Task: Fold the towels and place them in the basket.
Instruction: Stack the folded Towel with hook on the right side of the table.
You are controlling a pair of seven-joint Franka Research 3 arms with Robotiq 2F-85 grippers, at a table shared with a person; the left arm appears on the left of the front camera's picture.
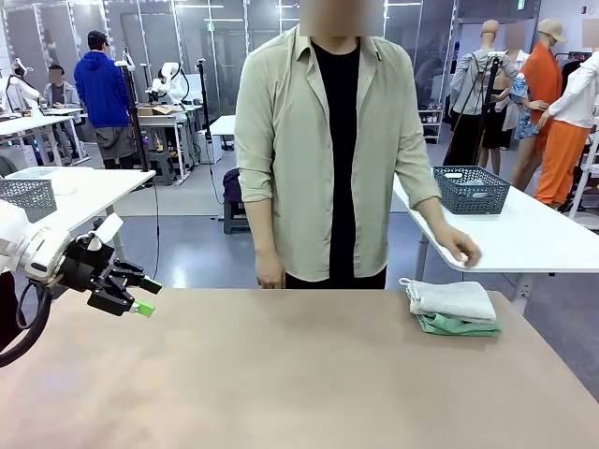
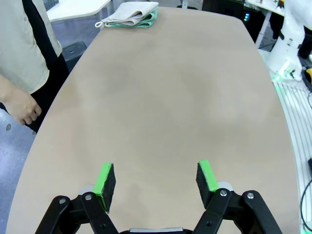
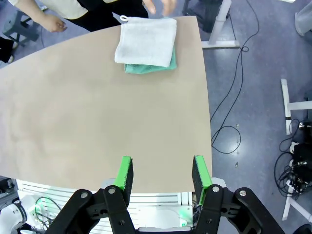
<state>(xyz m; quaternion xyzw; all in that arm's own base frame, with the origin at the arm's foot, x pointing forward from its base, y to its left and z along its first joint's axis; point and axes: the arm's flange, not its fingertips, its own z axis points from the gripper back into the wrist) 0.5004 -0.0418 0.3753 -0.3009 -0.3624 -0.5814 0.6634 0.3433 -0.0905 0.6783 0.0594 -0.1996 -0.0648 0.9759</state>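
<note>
The two small terry-cloth towels lie stacked near the far right corner of the tan table (image 1: 281,374), the cream-white towel (image 1: 456,299) on top of the mint green towel (image 1: 459,325), each already doubled over. A dark grey wire-mesh basket (image 1: 471,190) sits on a separate white table behind, close to the person's hand (image 1: 460,251), so placing may need it brought nearer. The left gripper (image 1: 140,295) hovers over the left part of the table with its jaws apart and empty; the right gripper (image 3: 161,173) also stands apart, holding nothing, well short of the stack. The likely trouble is pinching both layers together, or dragging the pile off the table's nearby edge.
</note>
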